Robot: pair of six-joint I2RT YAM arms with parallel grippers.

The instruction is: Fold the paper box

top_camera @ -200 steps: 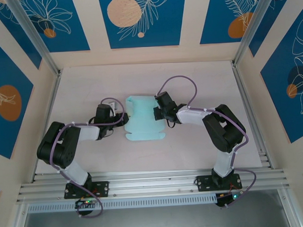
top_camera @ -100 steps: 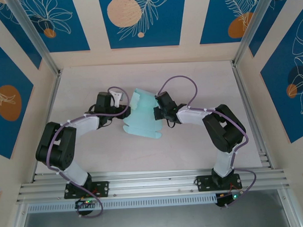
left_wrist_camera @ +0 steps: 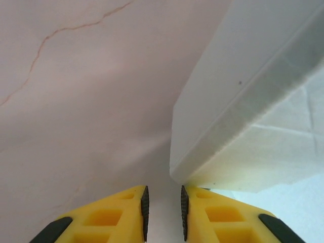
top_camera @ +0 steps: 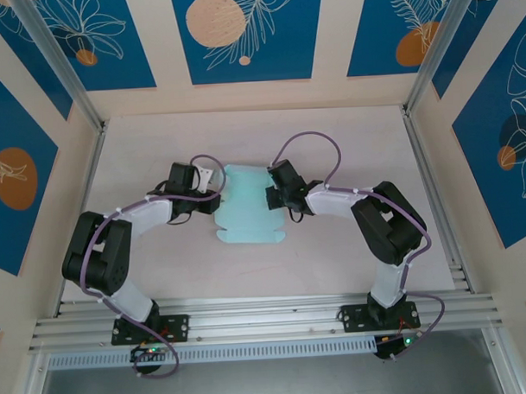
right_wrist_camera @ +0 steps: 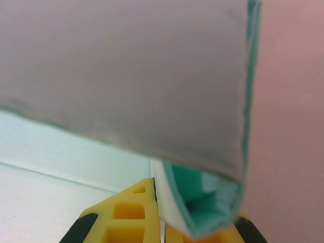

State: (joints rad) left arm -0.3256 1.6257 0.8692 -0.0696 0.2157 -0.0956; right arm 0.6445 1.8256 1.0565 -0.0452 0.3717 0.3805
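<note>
The paper box (top_camera: 246, 210) is a pale light-blue card sheet with flaps, lying mostly flat mid-table between both arms. My left gripper (top_camera: 214, 195) sits at its left edge. In the left wrist view its yellow fingers (left_wrist_camera: 126, 217) stand a little apart with nothing between them, so the left gripper (left_wrist_camera: 163, 215) is open; a raised pale flap of the box (left_wrist_camera: 253, 101) touches the right fingertip. My right gripper (top_camera: 269, 198) is at the sheet's right edge. The right gripper (right_wrist_camera: 164, 223) is shut on a curled flap of the box (right_wrist_camera: 126, 66), which hides one finger.
The pale tabletop (top_camera: 330, 143) is bounded by aluminium rails left and right and a panelled back wall. Purple cables loop over both arms near the sheet.
The sheet's left side was lifted and tilted half a second ago; it now lies flat again. The left gripper has turned in place at the sheet's left edge. The right gripper has held still.
</note>
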